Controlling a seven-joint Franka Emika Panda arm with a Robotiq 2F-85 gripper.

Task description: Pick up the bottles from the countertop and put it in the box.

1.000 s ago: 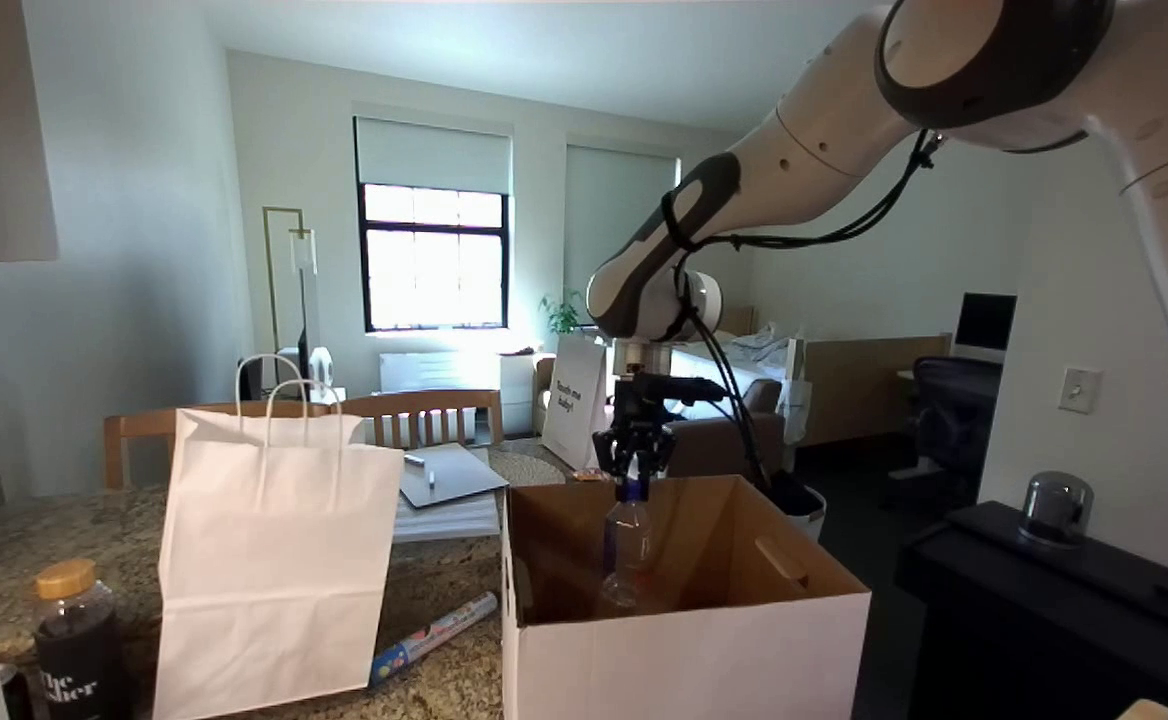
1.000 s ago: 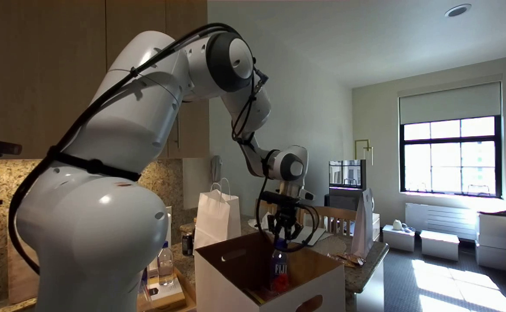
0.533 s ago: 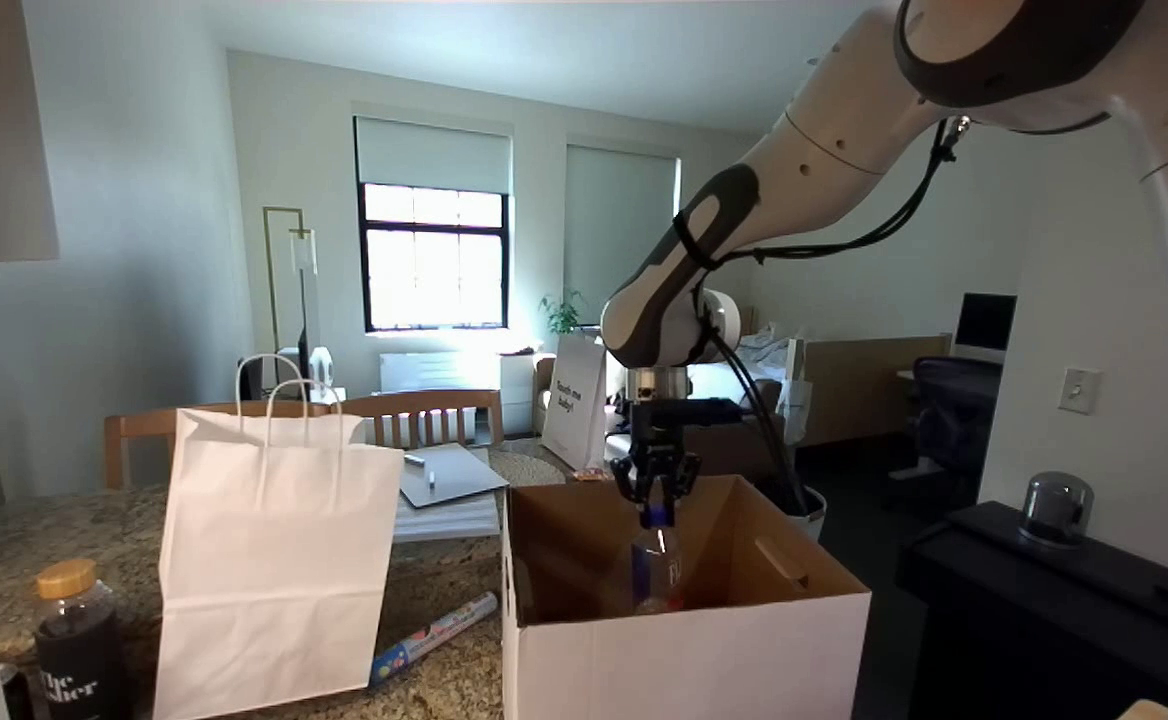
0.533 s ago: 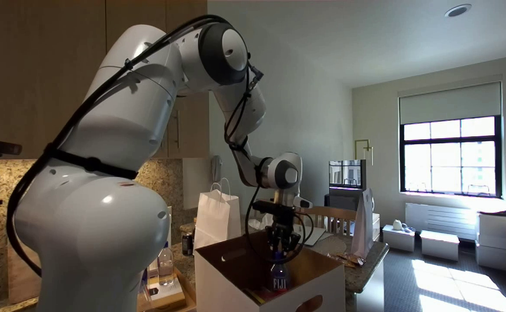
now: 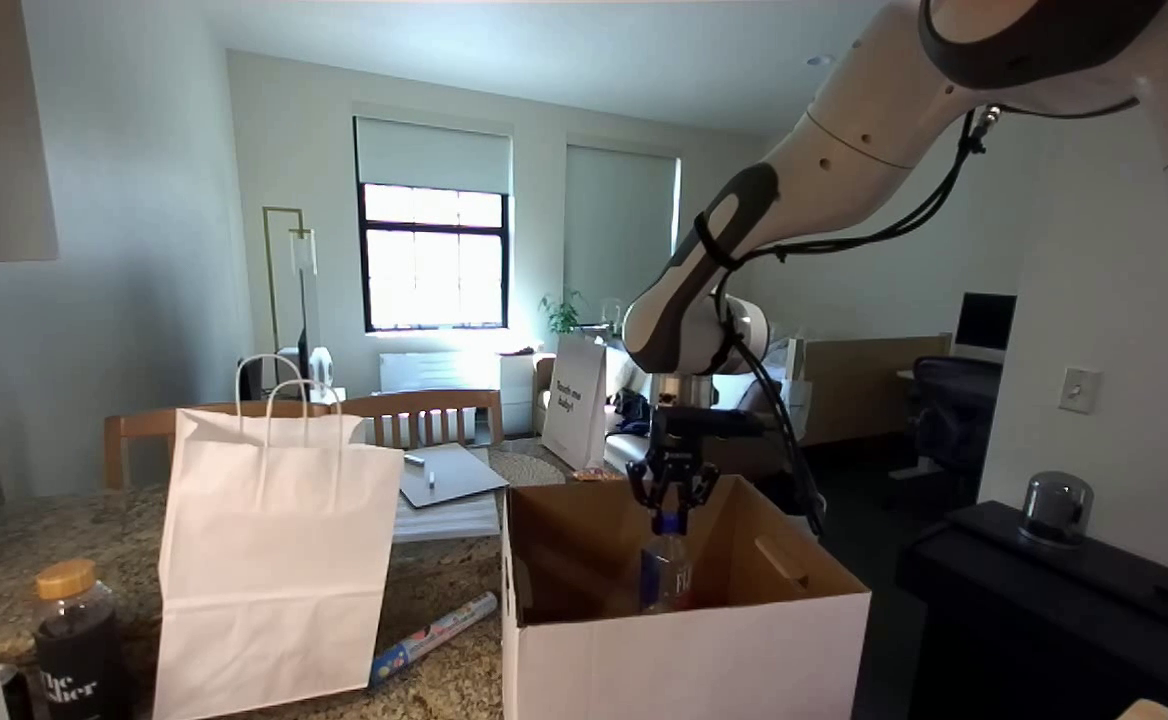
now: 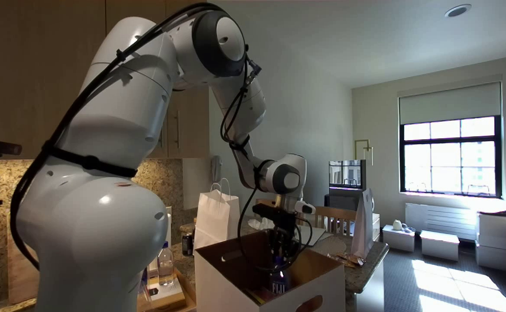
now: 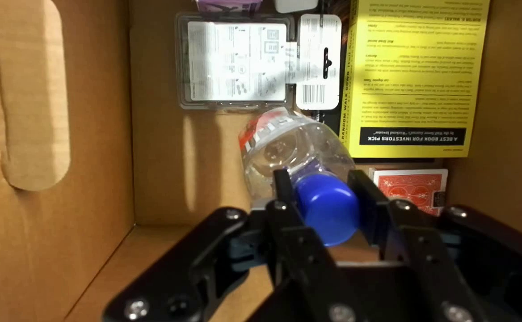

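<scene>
A clear FIJI bottle with a blue cap (image 7: pixel 328 208) is inside the cardboard box (image 5: pixel 684 660); it shows in both exterior views (image 5: pixel 664 580) (image 6: pixel 279 281). My gripper (image 7: pixel 321 192) is shut on the cap, with a finger on each side. The bottle leans in the wrist view; its base is hidden in both exterior views, so I cannot tell whether it rests on the box floor. Another clear bottle with a blue cap (image 6: pixel 165 265) stands beside the arm's base, on a stack in a tray. The countertop (image 5: pixel 449 670) lies left of the box in an exterior view.
In the box lie a yellow book (image 7: pixel 415 85), a red card pack (image 7: pixel 408 188) and a clear plastic package (image 7: pixel 238 62). A white paper bag (image 5: pixel 274 570), a printed tube (image 5: pixel 434 638) and a dark bottle with a tan lid (image 5: pixel 74 640) stand or lie on the countertop.
My gripper has carried the bottle lower into the box. It has also moved to the right in an exterior view, away from the box's left wall.
</scene>
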